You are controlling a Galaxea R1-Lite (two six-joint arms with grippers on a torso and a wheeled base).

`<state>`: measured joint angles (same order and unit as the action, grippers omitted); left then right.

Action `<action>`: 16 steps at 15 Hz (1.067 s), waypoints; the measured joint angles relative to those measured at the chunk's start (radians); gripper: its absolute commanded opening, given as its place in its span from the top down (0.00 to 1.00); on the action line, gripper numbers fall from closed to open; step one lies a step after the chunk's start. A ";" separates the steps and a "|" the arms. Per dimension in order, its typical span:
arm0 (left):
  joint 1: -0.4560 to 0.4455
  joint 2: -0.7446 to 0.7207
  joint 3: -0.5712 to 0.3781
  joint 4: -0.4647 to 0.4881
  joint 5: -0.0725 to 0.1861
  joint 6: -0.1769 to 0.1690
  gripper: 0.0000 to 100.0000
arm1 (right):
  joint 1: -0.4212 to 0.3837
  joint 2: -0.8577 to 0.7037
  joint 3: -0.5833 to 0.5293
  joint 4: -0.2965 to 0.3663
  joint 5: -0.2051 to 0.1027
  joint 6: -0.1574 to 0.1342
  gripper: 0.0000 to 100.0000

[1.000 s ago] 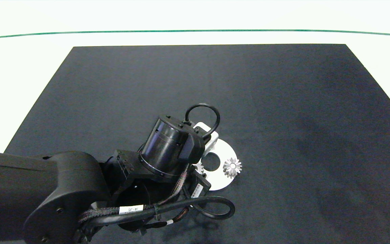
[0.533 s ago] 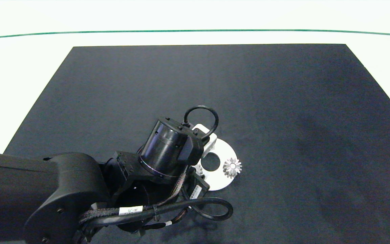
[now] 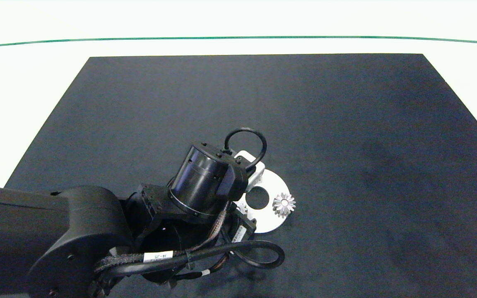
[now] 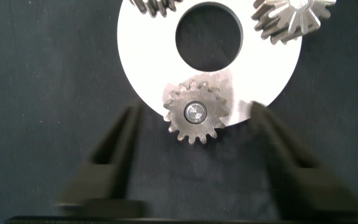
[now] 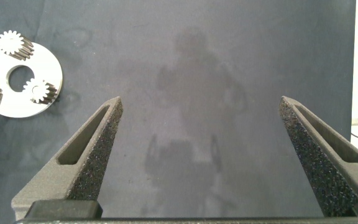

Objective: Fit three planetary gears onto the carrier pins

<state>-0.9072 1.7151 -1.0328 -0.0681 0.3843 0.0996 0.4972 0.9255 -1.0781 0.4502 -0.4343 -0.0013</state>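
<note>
The white ring-shaped disc (image 4: 135,56) lies on the black mat, with three silvery gears on it. In the left wrist view, one gear (image 4: 196,112) sits on a carrier pin (image 4: 195,112) whose tip shows in its bore. My left gripper (image 4: 196,111) is open around that gear, both fingers apart from it. Two more gears (image 4: 289,18) (image 4: 157,6) sit at the disc's far side. In the head view the left arm covers much of the disc (image 3: 269,221), and one gear (image 3: 284,204) shows. My right gripper (image 5: 201,102) is open and empty, far from the disc (image 5: 8,109).
The black mat (image 3: 346,124) covers most of the white table, with a green line (image 3: 238,37) beyond its far edge. The right arm does not appear in the head view. The left arm's cables (image 3: 259,252) loop over the mat near the disc.
The left arm has hardly moved. The gears and disc have not moved.
</note>
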 measured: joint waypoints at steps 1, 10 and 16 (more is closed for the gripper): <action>0.009 -0.013 -0.001 0.002 0.000 0.000 0.00 | -0.001 0.000 0.001 0.000 0.000 -0.002 0.00; 0.616 -0.487 0.208 0.000 -0.003 0.042 0.00 | -0.131 -0.174 0.173 0.003 -0.080 -0.159 0.00; 0.764 -0.904 0.354 -0.004 -0.002 0.065 0.00 | -0.421 -0.460 0.266 0.000 -0.197 -0.239 0.00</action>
<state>-0.1428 0.8111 -0.6791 -0.0717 0.3819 0.1649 0.0760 0.4655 -0.8119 0.4502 -0.6311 -0.2404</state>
